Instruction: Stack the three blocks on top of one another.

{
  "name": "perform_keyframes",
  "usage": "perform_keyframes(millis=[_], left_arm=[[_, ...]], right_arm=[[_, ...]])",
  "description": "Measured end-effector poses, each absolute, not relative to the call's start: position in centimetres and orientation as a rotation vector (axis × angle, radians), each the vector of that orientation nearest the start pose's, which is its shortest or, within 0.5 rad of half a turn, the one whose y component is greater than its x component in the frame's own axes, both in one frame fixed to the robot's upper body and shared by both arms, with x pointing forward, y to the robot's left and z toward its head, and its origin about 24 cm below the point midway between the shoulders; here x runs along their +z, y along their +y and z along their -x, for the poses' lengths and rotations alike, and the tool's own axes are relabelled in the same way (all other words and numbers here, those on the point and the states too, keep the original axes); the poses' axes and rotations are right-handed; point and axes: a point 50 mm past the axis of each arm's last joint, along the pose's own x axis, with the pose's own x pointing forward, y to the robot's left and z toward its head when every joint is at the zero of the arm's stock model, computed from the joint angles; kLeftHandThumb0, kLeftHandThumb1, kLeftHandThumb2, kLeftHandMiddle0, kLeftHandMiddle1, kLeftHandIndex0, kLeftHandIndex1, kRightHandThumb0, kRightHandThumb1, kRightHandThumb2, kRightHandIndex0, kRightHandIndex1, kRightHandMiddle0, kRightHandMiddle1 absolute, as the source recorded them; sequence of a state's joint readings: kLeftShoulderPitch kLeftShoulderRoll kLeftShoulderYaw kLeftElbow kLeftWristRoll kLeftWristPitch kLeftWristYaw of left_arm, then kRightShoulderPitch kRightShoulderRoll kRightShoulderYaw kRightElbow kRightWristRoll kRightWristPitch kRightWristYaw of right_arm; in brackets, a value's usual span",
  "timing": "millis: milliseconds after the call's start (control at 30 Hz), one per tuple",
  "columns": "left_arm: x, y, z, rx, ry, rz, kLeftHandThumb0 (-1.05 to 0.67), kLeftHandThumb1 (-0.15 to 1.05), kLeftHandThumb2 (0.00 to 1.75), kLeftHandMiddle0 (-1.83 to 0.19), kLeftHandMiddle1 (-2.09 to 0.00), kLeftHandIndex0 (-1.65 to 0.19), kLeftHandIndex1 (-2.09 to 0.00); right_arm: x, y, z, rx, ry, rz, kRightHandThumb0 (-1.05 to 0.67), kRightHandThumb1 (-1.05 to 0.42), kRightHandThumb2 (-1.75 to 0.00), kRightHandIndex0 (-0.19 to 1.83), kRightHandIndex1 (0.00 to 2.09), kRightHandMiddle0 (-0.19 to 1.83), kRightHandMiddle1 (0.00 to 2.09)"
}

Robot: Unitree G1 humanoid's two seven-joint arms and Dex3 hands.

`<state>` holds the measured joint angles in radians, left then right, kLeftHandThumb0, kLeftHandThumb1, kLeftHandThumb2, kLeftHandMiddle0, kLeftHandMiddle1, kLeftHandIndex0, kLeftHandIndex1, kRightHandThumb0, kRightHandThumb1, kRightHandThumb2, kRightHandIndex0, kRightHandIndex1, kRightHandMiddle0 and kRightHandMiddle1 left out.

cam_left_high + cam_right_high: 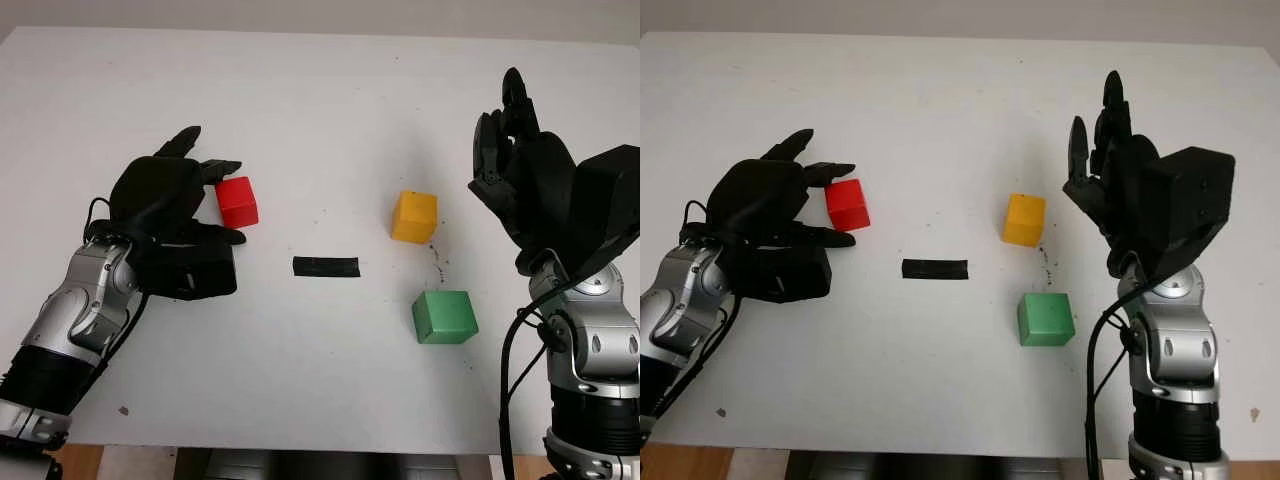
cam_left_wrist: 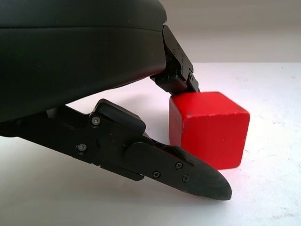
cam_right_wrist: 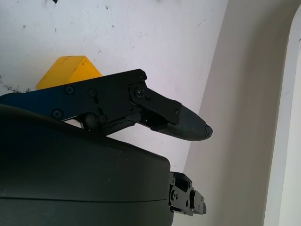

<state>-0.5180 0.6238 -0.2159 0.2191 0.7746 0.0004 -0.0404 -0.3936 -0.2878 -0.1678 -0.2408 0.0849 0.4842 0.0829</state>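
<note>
Where the white desk [image 1: 320,400] comes nearest, the green block [image 1: 445,317] sits right of centre, with a black tape strip [image 1: 326,267] farther back at mid-desk. Beyond the green block stands the yellow block [image 1: 414,217], apart from it. The left hand [image 1: 185,215] has its fingers [image 2: 188,176] spread wide around the red block [image 1: 237,202], at the left. The right hand [image 1: 520,170] is open, raised right of the yellow block.

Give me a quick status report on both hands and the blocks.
Left hand closing around red block, block on the table, grip not confirmed. Right hand open, raised beside yellow block. Green block untouched. Nothing stacked. Black strip mid-table.
</note>
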Motion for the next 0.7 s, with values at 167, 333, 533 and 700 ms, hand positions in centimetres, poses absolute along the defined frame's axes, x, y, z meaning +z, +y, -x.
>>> perform_keyframes(millis=[167,333,533,700], left_arm=[[15.35,20.47,-34.18,-0.007,-0.283,-1.433,-0.79,1.04,0.06,-0.21,-0.06,-0.34,-0.89],[15.16,20.22,-34.38,0.027,-0.306,-1.436,-0.64,1.05,0.13,-0.26,-0.07,-0.35,-1.06],[15.11,19.91,-34.32,0.015,-0.354,-1.391,-0.42,1.05,0.15,-0.31,-0.07,-0.26,-1.37],[15.26,19.96,-34.3,0.006,-0.358,-1.335,-0.4,1.05,0.14,-0.34,-0.08,-0.24,-1.38]], right_arm=[[17.4,-20.22,-30.33,-0.016,-0.16,0.168,-0.47,-1.05,-0.78,-0.19,0.0,-0.19,0.0],[17.43,-20.2,-30.31,-0.014,-0.166,0.172,-0.46,-1.05,-0.79,-0.19,0.0,-0.19,0.0],[17.38,-20.2,-30.29,-0.012,-0.167,0.175,-0.47,-1.05,-0.78,-0.19,0.0,-0.19,0.0],[17.24,-20.24,-30.29,-0.014,-0.153,0.174,-0.47,-1.05,-0.75,-0.19,0.0,-0.19,0.0]])
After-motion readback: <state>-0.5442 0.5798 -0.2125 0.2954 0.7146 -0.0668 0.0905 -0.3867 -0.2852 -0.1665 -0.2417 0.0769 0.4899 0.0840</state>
